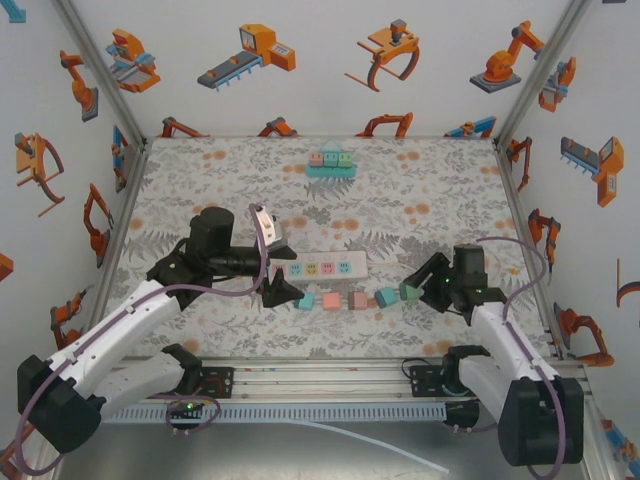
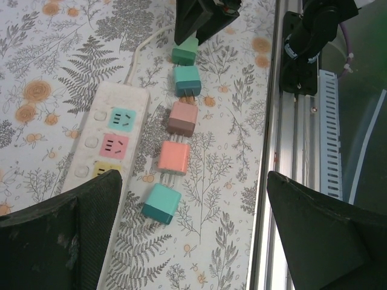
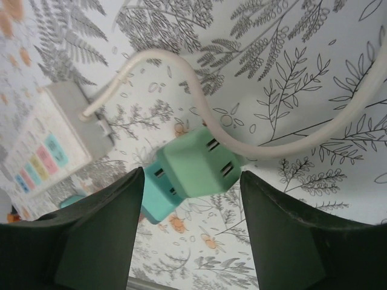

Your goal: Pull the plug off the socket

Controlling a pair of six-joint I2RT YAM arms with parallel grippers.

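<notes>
The white socket strip (image 1: 325, 267) (image 2: 112, 136) (image 3: 48, 142) lies mid-table with its coloured outlets bare. Several plugs lie in a row in front of it. The green plug (image 1: 408, 291) (image 2: 184, 53) (image 3: 196, 162) at the right end rests on the table between the fingers of my right gripper (image 1: 415, 285) (image 3: 192, 205). Its jaws are open, with a gap on the left side, and the right finger is at the plug's corner. My left gripper (image 1: 278, 268) (image 2: 193, 235) hovers wide open at the strip's left end, holding nothing.
The loose row runs teal plug (image 2: 161, 203), pink plug (image 2: 174, 157), brown plug (image 2: 182, 118), teal plug (image 2: 187, 80). The strip's white cable (image 3: 181, 66) loops past the green plug. A teal strip with plugs (image 1: 331, 160) stands at the back. The metal rail (image 2: 272, 151) edges the table.
</notes>
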